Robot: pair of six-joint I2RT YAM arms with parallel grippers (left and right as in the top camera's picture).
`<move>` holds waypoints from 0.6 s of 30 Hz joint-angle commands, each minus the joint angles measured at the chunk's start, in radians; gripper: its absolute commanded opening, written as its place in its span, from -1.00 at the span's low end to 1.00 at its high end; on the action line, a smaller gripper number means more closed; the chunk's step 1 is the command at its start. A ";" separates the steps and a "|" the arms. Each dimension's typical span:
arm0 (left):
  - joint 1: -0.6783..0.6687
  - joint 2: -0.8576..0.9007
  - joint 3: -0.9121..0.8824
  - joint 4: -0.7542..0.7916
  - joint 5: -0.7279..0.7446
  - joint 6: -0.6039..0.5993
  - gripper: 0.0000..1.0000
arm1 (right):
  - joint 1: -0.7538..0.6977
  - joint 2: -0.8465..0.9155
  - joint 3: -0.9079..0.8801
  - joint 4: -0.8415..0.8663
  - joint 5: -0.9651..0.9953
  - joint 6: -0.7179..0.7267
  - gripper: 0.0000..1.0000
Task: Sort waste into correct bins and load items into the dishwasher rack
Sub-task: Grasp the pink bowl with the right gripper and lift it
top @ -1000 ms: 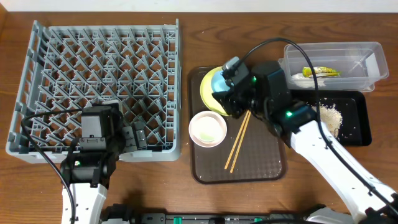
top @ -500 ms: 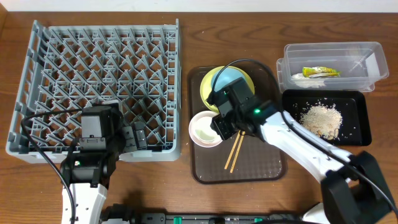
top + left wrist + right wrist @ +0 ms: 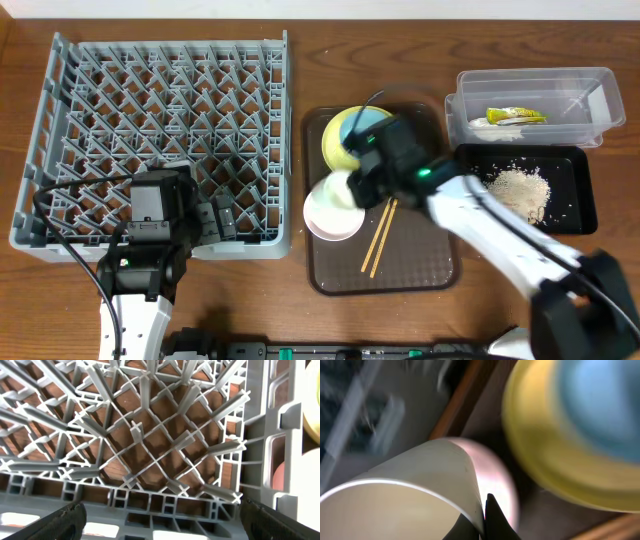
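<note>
Nearest the worktop's front edge, the left hand [image 3: 160,512] hangs over the near right corner of the grey dishwasher rack [image 3: 160,100], its fingers [image 3: 65,517] spread wide apart. Just beyond, over the brown serving tray [image 3: 420,265] with two wooden chopsticks [image 3: 380,238], the right hand [image 3: 355,185] is clamped on the small white cup [image 3: 405,505] by its rim, above the pinkish-white bowl [image 3: 335,222] and beside the pale yellow plate [image 3: 335,145] carrying the light blue bowl [image 3: 365,122]. Farther right, beige crumbs [image 3: 517,187] lie in the black tray [image 3: 575,215], and behind it the clear tub [image 3: 600,95] holds the green-and-yellow wrapper [image 3: 517,116] and a white scrap [image 3: 483,124].
</note>
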 commanded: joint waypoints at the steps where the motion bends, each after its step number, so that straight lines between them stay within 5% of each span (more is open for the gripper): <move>1: -0.001 0.001 0.020 0.010 0.055 -0.065 0.98 | -0.122 -0.102 0.041 0.011 -0.069 0.105 -0.98; 8: -0.001 0.024 0.020 0.180 0.517 -0.085 0.98 | -0.335 -0.086 0.041 0.068 -0.639 0.124 -0.98; 15: -0.010 0.187 0.020 0.565 1.095 -0.403 0.96 | -0.334 -0.027 0.041 0.188 -0.989 0.125 -0.98; 18: -0.034 0.255 0.020 0.723 1.207 -0.523 0.96 | -0.314 -0.020 0.041 0.211 -1.003 0.136 -0.98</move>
